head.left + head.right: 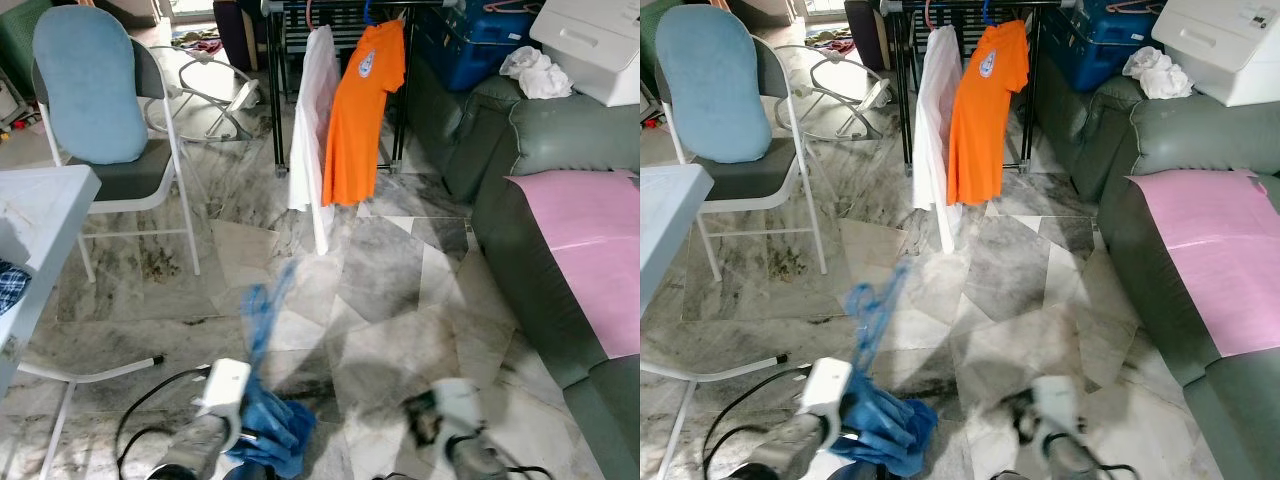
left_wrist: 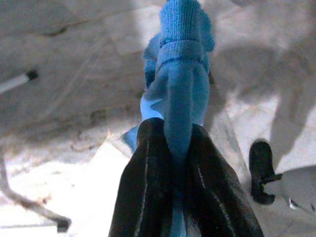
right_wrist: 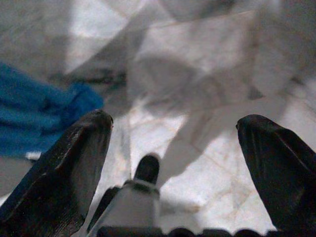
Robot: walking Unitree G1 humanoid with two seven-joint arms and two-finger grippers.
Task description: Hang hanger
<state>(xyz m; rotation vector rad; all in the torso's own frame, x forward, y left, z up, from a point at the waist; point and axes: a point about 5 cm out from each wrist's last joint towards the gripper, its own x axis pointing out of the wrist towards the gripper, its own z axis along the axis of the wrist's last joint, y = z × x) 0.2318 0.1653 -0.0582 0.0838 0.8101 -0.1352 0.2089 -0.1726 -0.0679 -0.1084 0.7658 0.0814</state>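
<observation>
Left end effector (image 2: 173,163) clamped on blue garment (image 1: 268,425), blurred blue hanger (image 1: 262,310) rising from it, low over marble floor (image 1: 400,300), well short of drying rack (image 1: 330,20). Right end effector (image 3: 173,143) fingers apart, beside garment.

Daylight from the far doorway glares on the marble floor (image 1: 420,290); the head views are sharp far off but motion-blurred at both arms, and the wrist views are soft with heavy shadows.
</observation>
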